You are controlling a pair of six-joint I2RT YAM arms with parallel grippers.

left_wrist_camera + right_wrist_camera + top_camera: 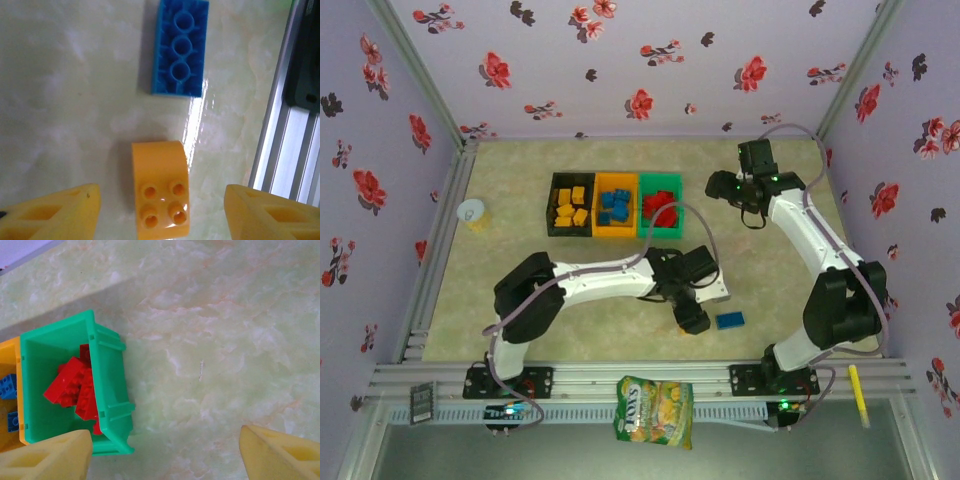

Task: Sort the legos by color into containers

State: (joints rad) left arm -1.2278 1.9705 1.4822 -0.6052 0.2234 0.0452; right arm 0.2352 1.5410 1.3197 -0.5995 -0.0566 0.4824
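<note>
Pale green marbled tabletop, floral walls behind; my left gripper (161, 202) stood half open and empty, its fingers flanking a yellow-orange lego (160, 172); a blue lego (180, 47) lay at its twelve o'clock; overhead, the containers (551, 205) sat at eleven o'clock; my right gripper (167, 452) gaped empty, the green bin (107, 390) at nine o'clock; I feared the curved brick squirting free, or landing wrongly among blues in the orange bin (616, 235).

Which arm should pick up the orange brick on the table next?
The left arm. Its open fingers sit either side of the orange brick. The right arm's fingers hang open by the green bin, far from it.
</note>
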